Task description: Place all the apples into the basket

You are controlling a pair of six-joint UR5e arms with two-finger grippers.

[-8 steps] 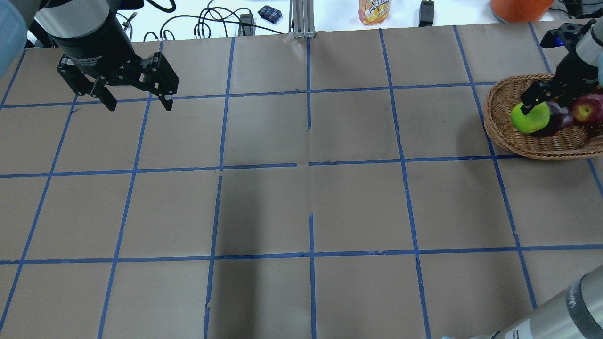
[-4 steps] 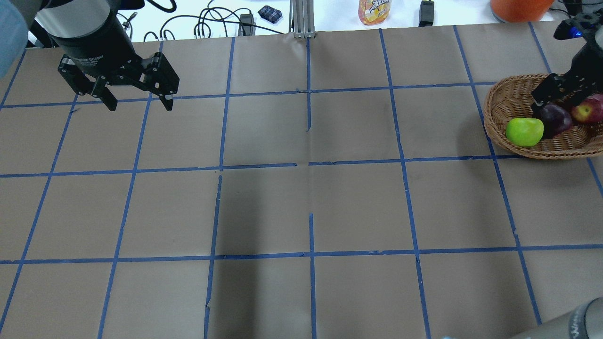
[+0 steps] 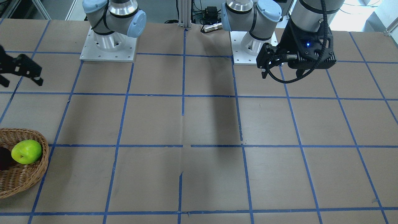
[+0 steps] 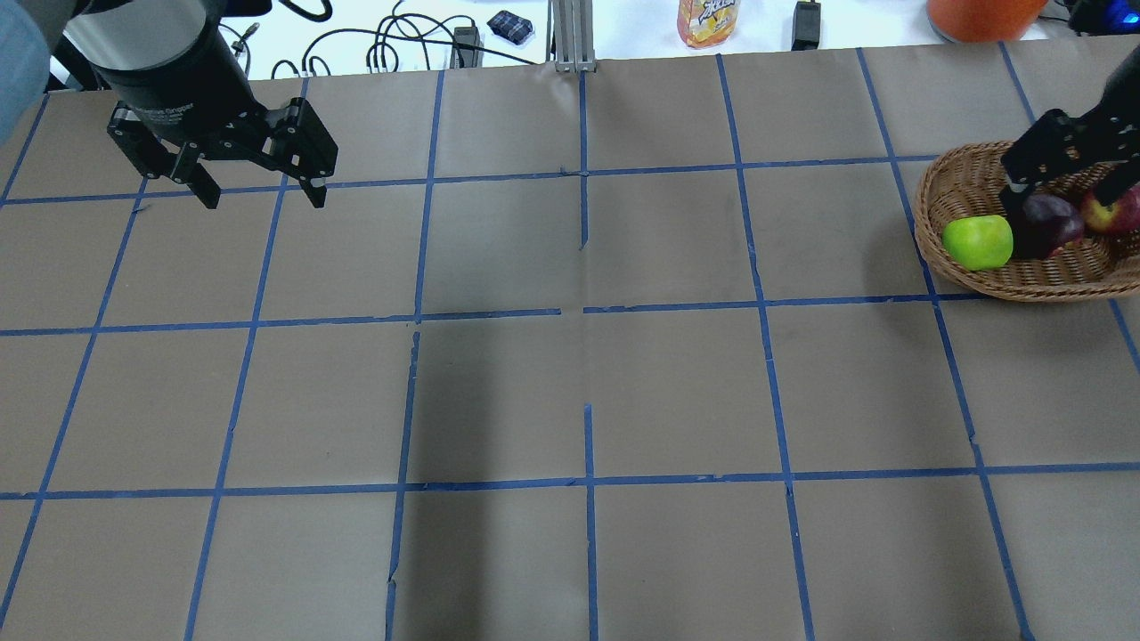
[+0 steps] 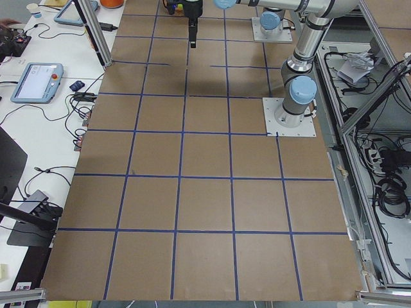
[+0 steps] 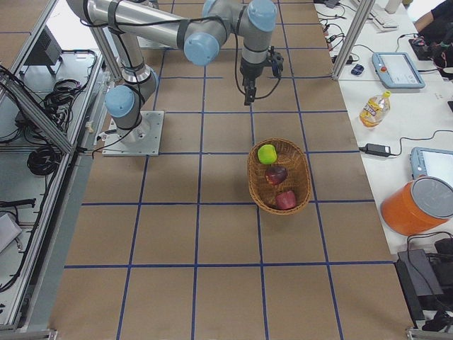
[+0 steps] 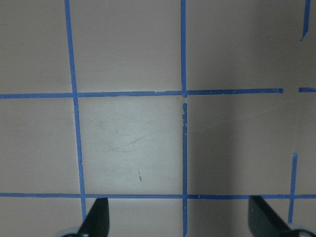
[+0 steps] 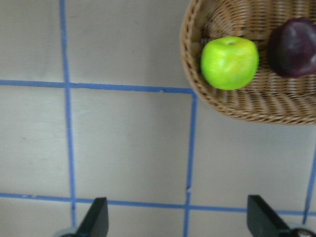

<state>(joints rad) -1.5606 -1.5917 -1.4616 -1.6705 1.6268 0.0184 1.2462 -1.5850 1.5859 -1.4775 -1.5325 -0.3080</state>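
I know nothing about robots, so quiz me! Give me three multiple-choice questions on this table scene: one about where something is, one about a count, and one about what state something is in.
1. Where is the green apple?
A. On the table beside the basket
B. Inside the basket
C. Between the robot's fingers

2. How many fruits does the basket hold?
A. One
B. Two
C. Three

3. What state is the right end effector in?
A. Open and empty
B. Shut on an apple
C. Shut on the basket's rim

Answers:
1. B: the green apple sits within the wicker rim at one end of the basket.
2. C: the right-side view shows the green apple, a maroon apple and a red apple in a row inside the basket.
3. A: the right wrist camera shows its fingertips wide apart with only table between them.
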